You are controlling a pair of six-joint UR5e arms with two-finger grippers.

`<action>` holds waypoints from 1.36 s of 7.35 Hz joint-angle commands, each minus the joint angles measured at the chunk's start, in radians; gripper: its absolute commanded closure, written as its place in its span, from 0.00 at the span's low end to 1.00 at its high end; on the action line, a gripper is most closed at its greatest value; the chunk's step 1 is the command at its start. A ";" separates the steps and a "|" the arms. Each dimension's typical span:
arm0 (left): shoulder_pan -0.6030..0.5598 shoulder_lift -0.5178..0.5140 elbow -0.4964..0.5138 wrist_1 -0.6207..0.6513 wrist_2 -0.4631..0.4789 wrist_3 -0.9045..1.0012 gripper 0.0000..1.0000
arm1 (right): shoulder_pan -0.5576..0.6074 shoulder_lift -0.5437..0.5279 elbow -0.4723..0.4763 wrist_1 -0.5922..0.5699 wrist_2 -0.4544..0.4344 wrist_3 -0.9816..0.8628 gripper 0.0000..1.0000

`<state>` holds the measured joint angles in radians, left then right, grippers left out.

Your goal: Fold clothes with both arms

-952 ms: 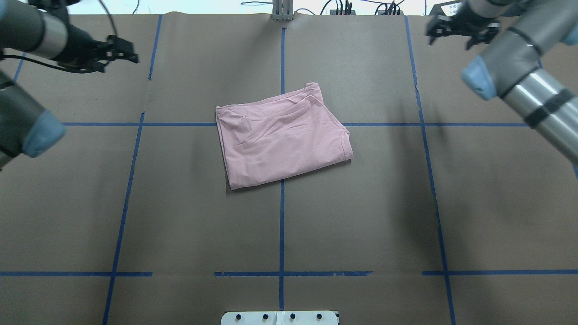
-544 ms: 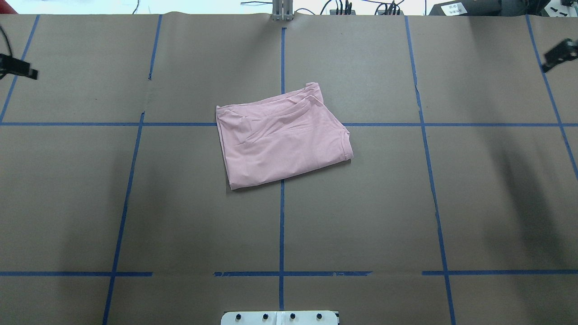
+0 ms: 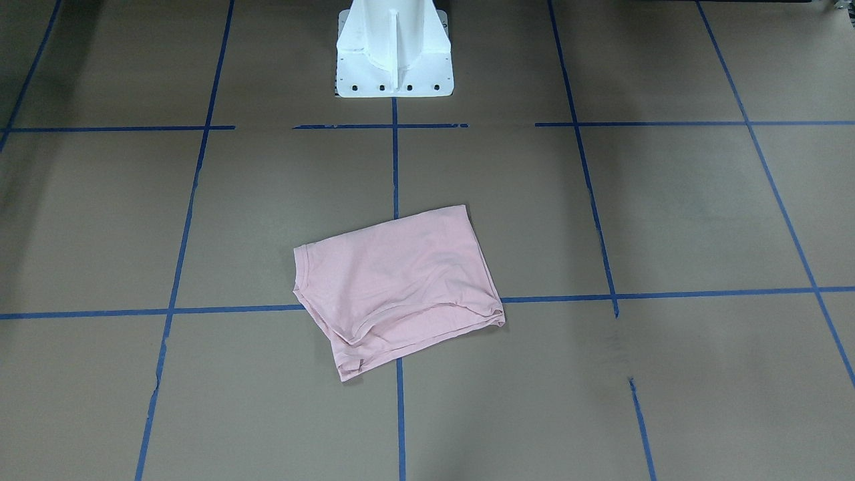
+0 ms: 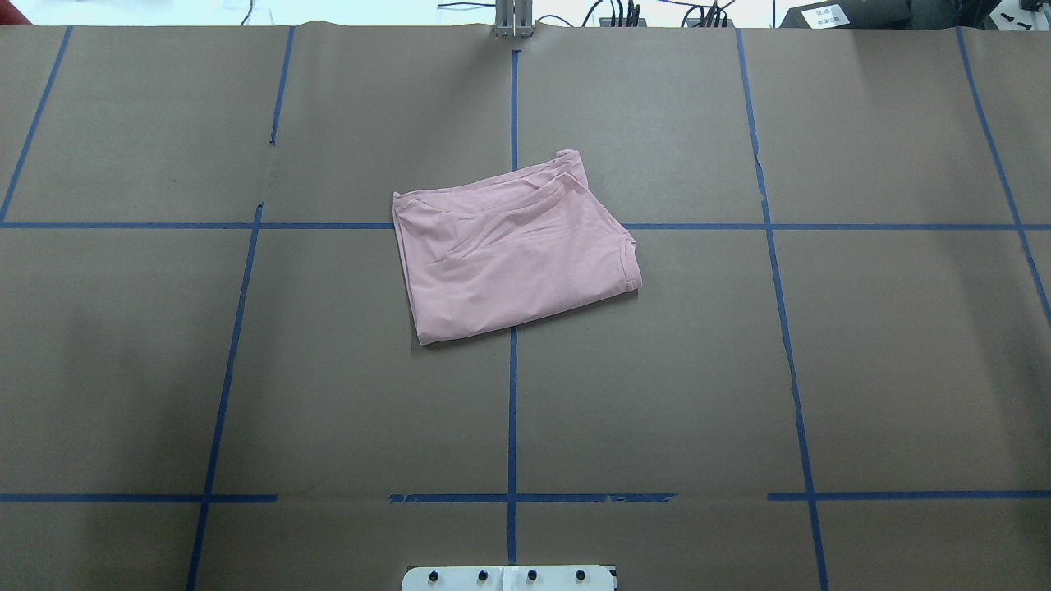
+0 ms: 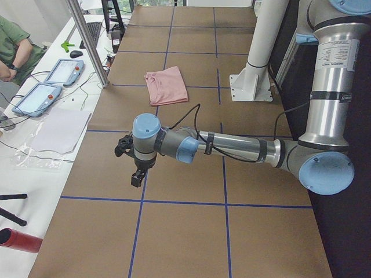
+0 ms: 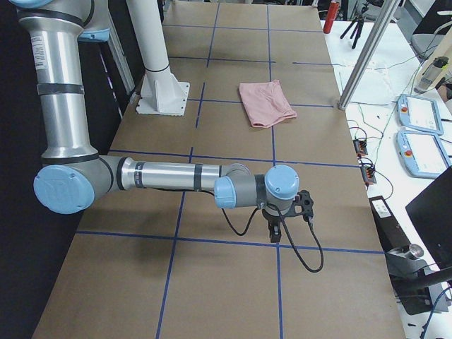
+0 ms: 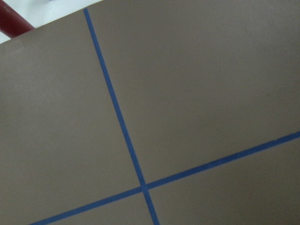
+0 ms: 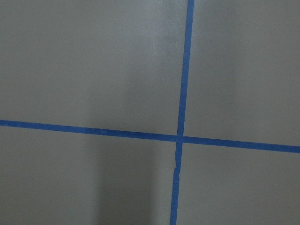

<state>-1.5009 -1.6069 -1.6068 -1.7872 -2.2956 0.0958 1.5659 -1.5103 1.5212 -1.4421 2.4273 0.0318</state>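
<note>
Left gripper (image 5: 137,175) and right gripper (image 6: 274,229) have withdrawn outward; T-shirt (image 4: 513,246) lies folded.

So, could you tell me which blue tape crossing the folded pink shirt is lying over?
The pink shirt covers the centre-line crossing in the row farther from the white pedestal; the nearer centre crossing, left crossing and right crossing lie bare.

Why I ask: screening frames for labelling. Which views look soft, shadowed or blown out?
Left wrist view: soft, blue tape edges fuzzy. Right wrist view: a shadow darkens the paper beside the vertical tape. Overhead view: T-shirt sharp, background past the table's far edge blown white.
</note>
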 commanded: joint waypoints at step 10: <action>-0.009 0.030 0.007 0.097 -0.024 0.032 0.00 | -0.009 -0.045 0.036 -0.012 -0.060 0.008 0.00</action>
<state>-1.5087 -1.5824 -1.5946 -1.6928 -2.3211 0.1264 1.5557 -1.5537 1.5542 -1.4540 2.3829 0.0375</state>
